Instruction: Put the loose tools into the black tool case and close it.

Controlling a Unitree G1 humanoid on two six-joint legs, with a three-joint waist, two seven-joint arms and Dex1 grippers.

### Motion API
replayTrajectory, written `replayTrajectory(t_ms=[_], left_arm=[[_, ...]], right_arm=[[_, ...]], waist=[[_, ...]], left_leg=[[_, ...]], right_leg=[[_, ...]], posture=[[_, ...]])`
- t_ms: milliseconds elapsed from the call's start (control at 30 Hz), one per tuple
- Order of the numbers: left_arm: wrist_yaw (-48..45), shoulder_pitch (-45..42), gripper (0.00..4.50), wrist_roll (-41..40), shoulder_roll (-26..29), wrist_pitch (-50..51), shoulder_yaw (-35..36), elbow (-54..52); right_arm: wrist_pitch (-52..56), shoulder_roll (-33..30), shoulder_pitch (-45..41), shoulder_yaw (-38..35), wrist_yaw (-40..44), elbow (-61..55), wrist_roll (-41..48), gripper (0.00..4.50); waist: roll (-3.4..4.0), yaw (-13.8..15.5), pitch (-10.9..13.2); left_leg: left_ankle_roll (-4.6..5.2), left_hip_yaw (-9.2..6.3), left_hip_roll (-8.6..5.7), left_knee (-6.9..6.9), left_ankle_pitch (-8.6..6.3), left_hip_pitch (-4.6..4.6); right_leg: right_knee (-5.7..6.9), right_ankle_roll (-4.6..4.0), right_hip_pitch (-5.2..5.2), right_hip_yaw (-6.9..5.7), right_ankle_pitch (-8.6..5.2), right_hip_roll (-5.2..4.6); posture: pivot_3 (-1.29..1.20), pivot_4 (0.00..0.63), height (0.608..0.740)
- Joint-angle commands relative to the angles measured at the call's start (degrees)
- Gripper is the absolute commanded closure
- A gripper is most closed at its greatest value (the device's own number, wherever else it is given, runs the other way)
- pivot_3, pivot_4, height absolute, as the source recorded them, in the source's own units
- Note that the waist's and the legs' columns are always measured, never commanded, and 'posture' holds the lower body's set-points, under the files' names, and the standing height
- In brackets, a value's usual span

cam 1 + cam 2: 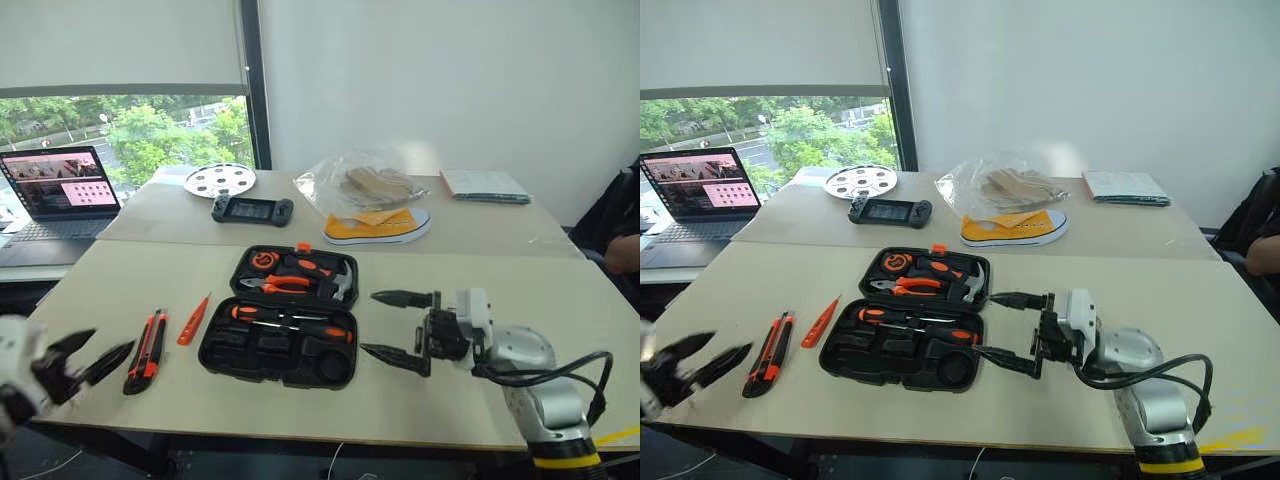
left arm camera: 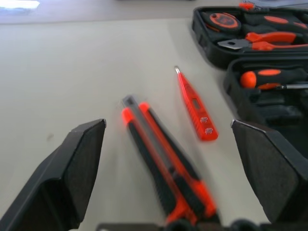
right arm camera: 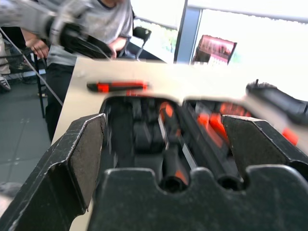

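Nearest on the left, the left gripper (image 1: 88,362) hovers at the table's (image 1: 120,275) near edge, fingers spread wide and empty. Just beyond it lies the utility knife (image 1: 146,350), with the small tester screwdriver (image 1: 193,320) beside it on the right, both loose on the tabletop left of the case. On the right, the right gripper (image 1: 398,328) hangs with jaws fully apart, gripping nothing, pointing left at the black tool case (image 1: 283,318). The case lies open at centre, two screwdrivers (image 1: 290,318) seated in its near half, pliers (image 1: 276,284) and hammer (image 1: 336,278) in the far half. Farther back sit a game console (image 1: 252,209), a yellow shoe (image 1: 377,227) and a laptop (image 1: 58,192).
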Motion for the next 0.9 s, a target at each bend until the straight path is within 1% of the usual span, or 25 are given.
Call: replayTrajectory(t_ms=[33,167,267,367,500,533,700,733,767,833,900], left_arm=[[5.63,-6.87,0.00,0.00,2.48,11.31,-6.34,-2.01],[8.03,-15.08,0.00,4.05,2.23,14.77,-14.40,1.72],[8.95,-19.41,0.00,6.19,0.55,15.79,-18.50,4.50],[8.88,-21.05,0.00,7.94,-0.35,16.29,-21.01,6.16],[7.43,-21.26,1.04,8.91,-1.03,16.34,-22.07,7.52],[7.00,-21.24,1.49,9.25,-1.16,16.06,-22.43,7.79],[5.69,-22.88,3.32,10.80,-2.52,15.83,-24.29,10.07],[5.35,-23.05,3.61,10.95,-2.62,15.95,-24.37,10.30],[5.13,-23.14,4.04,11.13,-2.70,15.88,-24.36,10.47],[2.70,-23.22,4.06,11.06,-2.31,12.03,-22.32,11.39],[-3.95,-24.56,4.06,7.59,-1.48,8.65,-18.20,13.42]], right_arm=[[3.63,-0.76,-1.78,0.99,-2.27,-3.72,1.90,0.01],[5.53,-1.04,-3.15,2.02,-3.21,-4.80,1.97,0.01],[6.73,-1.15,-4.20,2.20,-4.10,-5.34,2.33,0.01],[7.43,-1.41,-4.45,2.05,-4.89,-6.05,2.84,0.01],[7.93,-1.85,-3.82,1.44,-5.82,-7.13,3.56,0.00],[8.02,-1.93,-3.69,1.32,-6.11,-7.33,3.72,0.00],[8.20,-2.33,-3.24,1.11,-6.98,-8.01,4.16,0.00],[8.18,-2.38,-3.15,1.10,-7.04,-8.12,4.21,0.00],[8.16,-2.40,-3.05,1.08,-7.11,-8.23,4.25,0.00],[8.09,-2.82,-2.17,0.75,-7.04,-8.86,4.48,0.00],[8.17,-3.63,-0.91,0.02,-6.84,-9.55,5.12,0.00]], waist=[[-0.01,-0.58,0.00],[-0.03,-0.58,0.00],[-0.04,-0.53,0.00],[-0.05,-0.53,0.01],[-0.06,-0.44,0.01],[-0.06,-0.39,0.01],[-0.06,-0.09,0.01],[-0.06,0.01,0.00],[-0.06,0.05,0.00],[-0.06,0.16,0.00],[-0.08,0.25,0.01]], left_leg=[[-0.33,0.03,0.00,-0.05,0.18,0.03],[-0.42,0.18,-0.09,-0.40,0.25,0.13],[-0.46,0.25,-0.11,-0.55,0.27,0.11],[-0.46,0.28,-0.16,-0.59,0.28,0.11],[-0.45,0.33,-0.15,-0.59,0.27,0.12],[-0.45,0.32,-0.15,-0.59,0.27,0.13],[-0.42,0.32,-0.23,-0.57,0.29,0.17],[-0.41,0.31,-0.25,-0.57,0.30,0.18],[-0.40,0.30,-0.25,-0.57,0.30,0.18],[-0.40,0.30,-0.27,-0.57,0.30,0.18],[-0.39,0.30,-0.26,-0.57,0.31,0.16]], right_leg=[[-0.01,-0.34,-0.01,0.06,0.20,0.02],[-0.09,-0.37,-0.08,0.14,0.19,0.07],[-0.18,-0.41,-0.14,0.11,0.15,0.18],[-0.21,-0.38,-0.14,0.11,0.11,0.24],[-0.22,-0.36,-0.15,0.17,0.10,0.24],[-0.21,-0.36,-0.14,0.16,0.10,0.22],[-0.13,-0.35,-0.12,0.17,0.10,0.17],[-0.11,-0.35,-0.11,0.17,0.10,0.16],[-0.10,-0.35,-0.11,0.18,0.10,0.16],[-0.09,-0.35,-0.11,0.18,0.10,0.15],[-0.09,-0.35,-0.12,0.16,0.10,0.14]], posture=[[0.00,0.150,0.740],[0.00,0.150,0.740],[0.00,0.150,0.740],[0.00,0.150,0.740],[0.00,0.150,0.740],[0.00,0.150,0.740],[0.00,0.150,0.740],[0.00,0.150,0.740],[0.00,0.150,0.740],[0.00,0.150,0.740],[0.00,0.150,0.740]])
